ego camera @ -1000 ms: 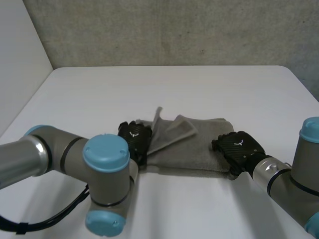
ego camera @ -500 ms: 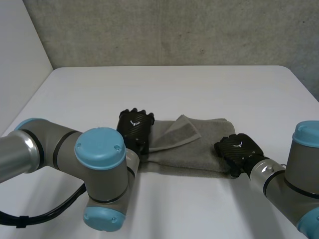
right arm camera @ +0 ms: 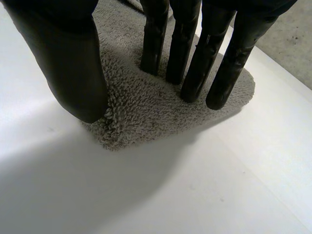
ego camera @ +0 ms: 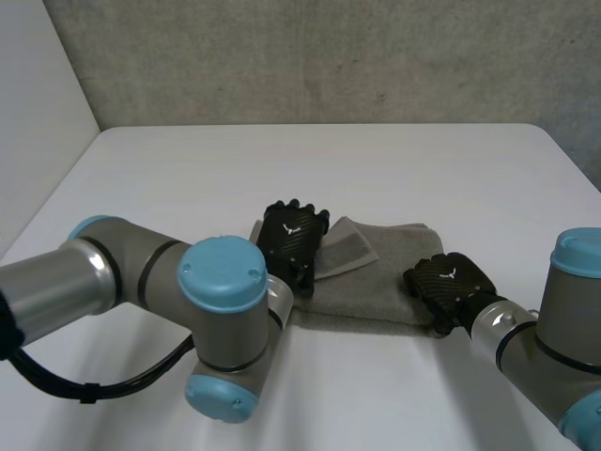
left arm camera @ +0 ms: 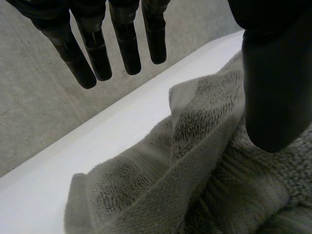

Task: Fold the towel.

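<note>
Towel [ego camera: 385,277] lies rumpled on white table [ego camera: 329,169] before grey wall [ego camera: 329,56].

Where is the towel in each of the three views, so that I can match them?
Head view: the towel lies mid-table, with the left robot hand at its left end and the right robot hand at its right end.
Left wrist view: the towel lies under the left robot hand's thumb.
Right wrist view: a towel corner lies under the right robot hand's straight fingers.
Shared landmark: the white table around the towel.
</note>
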Controlling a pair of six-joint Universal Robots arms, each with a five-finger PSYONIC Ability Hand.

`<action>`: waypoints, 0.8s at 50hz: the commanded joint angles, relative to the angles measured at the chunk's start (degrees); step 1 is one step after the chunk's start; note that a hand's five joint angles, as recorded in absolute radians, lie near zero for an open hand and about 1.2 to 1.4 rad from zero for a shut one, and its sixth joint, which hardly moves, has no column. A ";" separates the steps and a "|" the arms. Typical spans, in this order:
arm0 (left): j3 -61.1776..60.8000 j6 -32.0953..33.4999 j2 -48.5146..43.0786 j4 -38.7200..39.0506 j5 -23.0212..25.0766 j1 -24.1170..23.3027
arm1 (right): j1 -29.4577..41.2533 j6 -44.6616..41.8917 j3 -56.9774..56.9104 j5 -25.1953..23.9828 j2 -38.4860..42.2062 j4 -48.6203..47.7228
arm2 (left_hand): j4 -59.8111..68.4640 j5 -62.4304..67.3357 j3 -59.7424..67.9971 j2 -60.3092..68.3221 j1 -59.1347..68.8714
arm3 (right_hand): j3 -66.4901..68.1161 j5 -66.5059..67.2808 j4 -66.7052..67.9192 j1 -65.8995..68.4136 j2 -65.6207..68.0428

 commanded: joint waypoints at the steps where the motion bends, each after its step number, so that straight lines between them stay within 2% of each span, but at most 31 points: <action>1: 5.10 0.21 -4.35 -1.14 -0.02 0.18 | -0.05 0.00 -0.17 -0.09 0.50 0.00 | -5.23 -13.24 -4.36 -5.91 -4.87 | -0.47 -0.15 -0.58 -0.27 0.07; 10: 9.59 0.04 -7.87 -3.25 -2.12 2.29 | -0.67 -0.09 -0.25 -0.09 0.50 -0.09 | -4.89 -12.90 -4.03 -5.57 -4.53 | 0.88 1.19 0.77 1.07 1.42; 12: 9.50 0.04 -7.78 -3.17 -3.71 3.87 | -0.67 -0.09 -0.25 -0.09 0.59 -0.17 | -4.89 -12.90 -4.03 -5.57 -4.53 | 1.55 1.87 1.44 1.74 2.09; 14: 9.15 0.30 -7.52 -3.25 -7.90 6.50 | -0.75 -0.09 -0.51 0.00 0.68 -0.35 | -4.39 -12.40 -3.52 -5.07 -4.03 | 2.72 3.04 2.61 2.92 3.26; 17: 8.80 0.04 -6.90 -3.60 -10.20 7.56 | -1.02 -0.09 -0.52 0.09 1.47 -1.05 | -4.39 -12.40 -3.52 -5.06 -4.03 | 7.25 7.56 7.14 7.44 7.79; 24: 3.70 -0.40 -3.82 -3.61 -10.39 7.30 | -0.93 -0.17 -0.96 1.14 2.53 -1.76 | -4.39 -12.40 -3.52 -5.06 -4.03 | 23.25 23.57 23.14 23.44 23.79; 25: 2.13 -0.40 -2.87 -3.17 -10.39 7.21 | -0.84 -0.44 -1.13 1.57 2.70 -1.76 | -4.39 -12.40 -3.52 -5.06 -4.03 | 29.41 29.73 29.30 29.61 29.95; 26: 2.12 -0.40 -2.86 -3.17 -10.39 7.21 | -0.84 -0.44 -1.13 1.58 2.70 -1.76 | -4.39 -12.40 -3.52 -5.06 -4.03 | 29.48 29.79 29.37 29.67 30.02; 28: -0.25 -0.40 -1.72 -2.81 -10.47 6.69 | -0.58 -1.31 -1.13 2.72 2.53 -1.84 | -4.55 -12.57 -3.69 -5.23 -4.20 | 41.31 41.62 41.20 41.50 41.85; 40: -0.79 -0.31 -0.83 -2.29 -10.21 5.28 | -0.40 -4.83 -0.78 3.60 -1.52 -1.32 | -5.06 -13.07 -4.19 -5.74 -4.70 | 41.36 41.67 41.25 41.55 41.90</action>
